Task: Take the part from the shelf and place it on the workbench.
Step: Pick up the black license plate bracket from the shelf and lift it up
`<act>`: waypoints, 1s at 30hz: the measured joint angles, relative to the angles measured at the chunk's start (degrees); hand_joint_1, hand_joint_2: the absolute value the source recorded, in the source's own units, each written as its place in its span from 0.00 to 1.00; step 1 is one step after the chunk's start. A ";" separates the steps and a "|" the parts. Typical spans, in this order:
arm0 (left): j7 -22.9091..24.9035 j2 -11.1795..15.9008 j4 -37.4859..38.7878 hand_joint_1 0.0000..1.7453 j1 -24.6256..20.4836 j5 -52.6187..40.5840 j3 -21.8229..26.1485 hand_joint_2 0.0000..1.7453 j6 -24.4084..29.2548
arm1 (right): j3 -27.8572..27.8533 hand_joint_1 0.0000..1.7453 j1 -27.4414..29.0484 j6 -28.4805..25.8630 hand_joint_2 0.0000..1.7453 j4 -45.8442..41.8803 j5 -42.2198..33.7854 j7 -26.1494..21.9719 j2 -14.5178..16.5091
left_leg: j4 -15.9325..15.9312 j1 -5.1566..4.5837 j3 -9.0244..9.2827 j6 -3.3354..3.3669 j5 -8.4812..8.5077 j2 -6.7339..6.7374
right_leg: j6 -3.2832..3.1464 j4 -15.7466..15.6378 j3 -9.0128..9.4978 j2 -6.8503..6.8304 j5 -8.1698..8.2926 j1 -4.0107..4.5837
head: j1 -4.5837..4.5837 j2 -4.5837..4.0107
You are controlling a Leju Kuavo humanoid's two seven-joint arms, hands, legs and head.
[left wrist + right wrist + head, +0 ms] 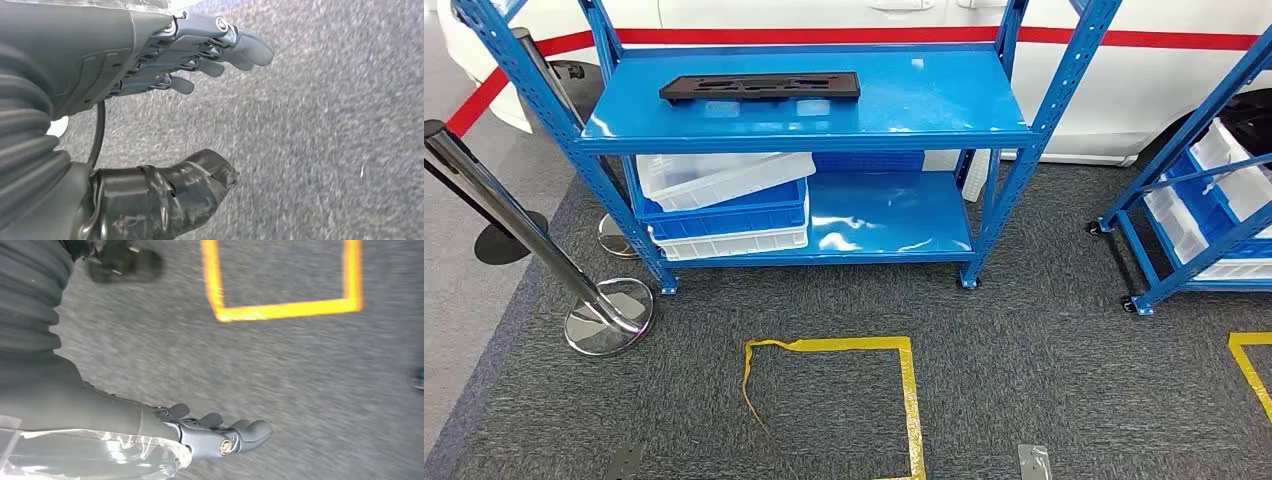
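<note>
Hanging over speckled grey carpet [325, 125], the left robot hand [200, 50] and right robot hand [220, 432] hold nothing, fingers apart; the flat black part [759, 86] lies well ahead on the glossy blue shelf [944, 100], behind a yellow tape square [908, 400].

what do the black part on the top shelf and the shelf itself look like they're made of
Black part: likely moulded plastic, matte, flat with cut-out openings; the picture cannot settle it. Shelf: painted metal by its look, glossy blue boards showing reflections, perforated uprights.
</note>
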 joint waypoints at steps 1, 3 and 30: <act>-0.20 -0.07 0.14 0.00 -0.12 -0.47 0.56 1.00 0.17 | 0.24 0.00 -0.19 -0.28 1.00 -0.66 0.10 -0.07 -0.21 | 0.00 0.00 0.00 0.00 0.00 0.00 | 0.00 0.00 0.00 0.00 0.00 0.00 | -0.01 0.00; -0.72 -0.23 0.50 0.00 -0.45 -1.91 1.97 1.00 0.62 | 0.85 0.00 -0.81 -0.90 1.00 -2.49 0.58 -0.13 -0.67 | 0.01 0.00 0.00 -0.01 0.01 0.00 | 0.00 0.01 0.00 0.00 0.00 0.00 | -0.01 0.00; -5.86 -1.24 2.77 0.00 -4.41 -15.71 10.06 0.00 6.20 | 18.21 0.00 -21.95 10.86 1.00 -34.13 26.36 16.95 -4.86 | 0.05 0.00 -0.05 0.01 0.12 -0.11 | 0.00 0.10 -0.05 -0.07 0.09 0.00 | -0.01 0.00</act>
